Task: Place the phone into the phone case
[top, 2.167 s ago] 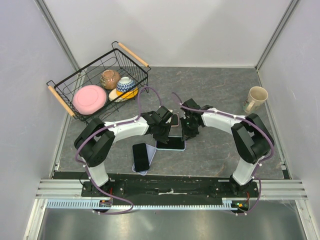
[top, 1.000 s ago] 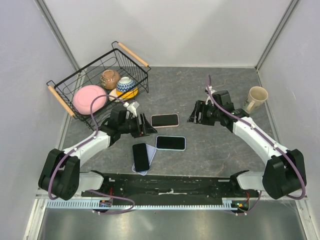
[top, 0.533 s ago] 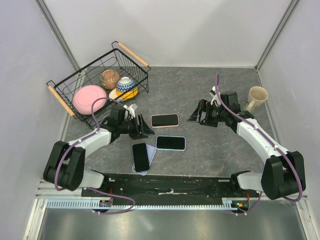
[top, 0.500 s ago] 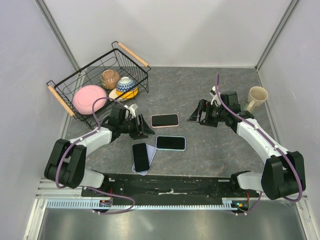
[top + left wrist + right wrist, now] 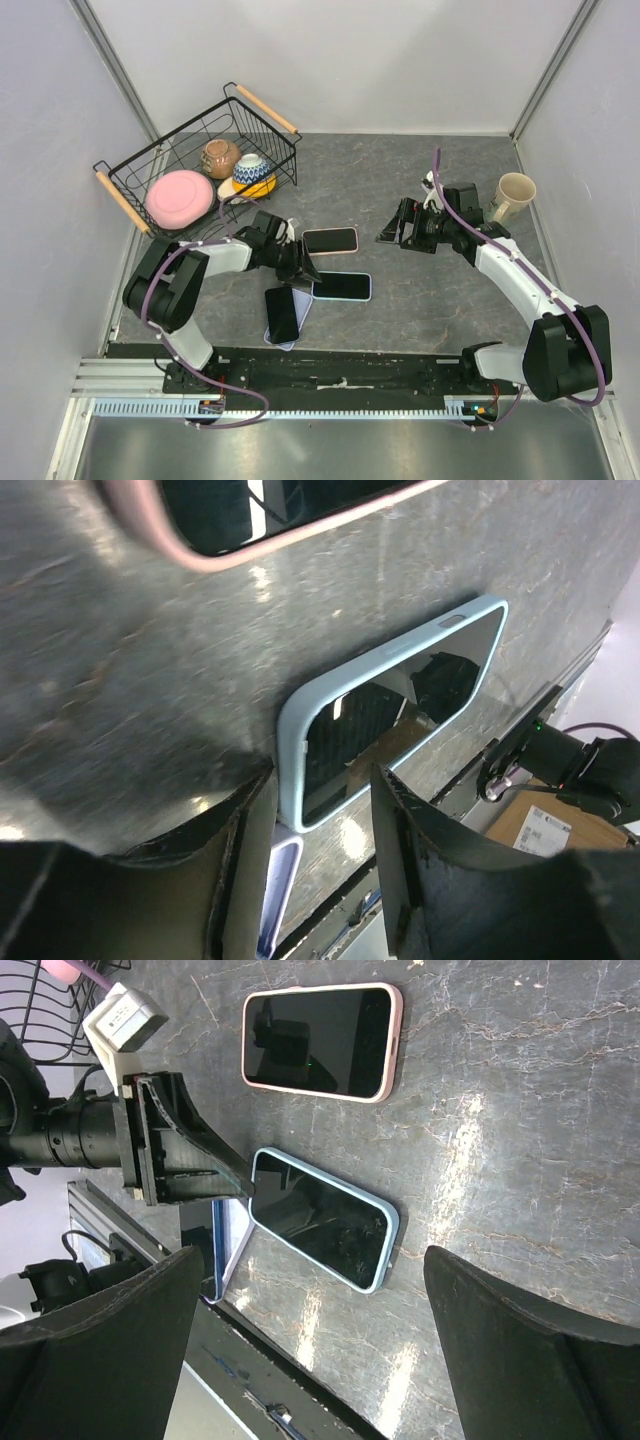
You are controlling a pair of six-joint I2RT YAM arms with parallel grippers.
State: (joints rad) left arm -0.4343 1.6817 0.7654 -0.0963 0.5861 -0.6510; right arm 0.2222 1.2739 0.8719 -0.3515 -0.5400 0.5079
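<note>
Setting: grey veined counter (image 5: pixel 420 180), closed in by pale walls (image 5: pixel 350 60) on the left, far and right.
Dark phone (image 5: pixel 282 312): lay screen up by the near edge, left of centre, on top of the lavender case (image 5: pixel 303 318). Sat askew across it rather than seated in it, with the lavender rim showing along the right and near sides.
Blue-cased phone (image 5: pixel 342 286): lay flat just right of the dark phone, long side running left to right. Could not tell whether its left end touched the lavender case.
Pink-cased phone (image 5: pixel 330 240): lay flat just beyond the blue-cased one, apart from it and turned the same way.
Left gripper (image 5: pixel 305 268): hung low over the counter between the two cased phones, at the left end of the blue-cased one. Jaws stood partly parted in the wrist view (image 5: pixel 320 780), gripping nothing, with that phone's left end framed in the gap. Could not tell whether the tips touched the counter.
Right gripper (image 5: pixel 390 233): held off the counter to the right of the pink-cased phone, well apart from the dark phone. Jaws spread wide and empty in the wrist view (image 5: pixel 312 1255).
Wire basket (image 5: pixel 268 110): stood at the far left with a pink plate (image 5: pixel 180 197), a brown pot (image 5: pixel 219 157) and a blue-patterned bowl (image 5: pixel 250 167) inside.
Cup (image 5: pixel 512 197): stood upright at the far right.
</note>
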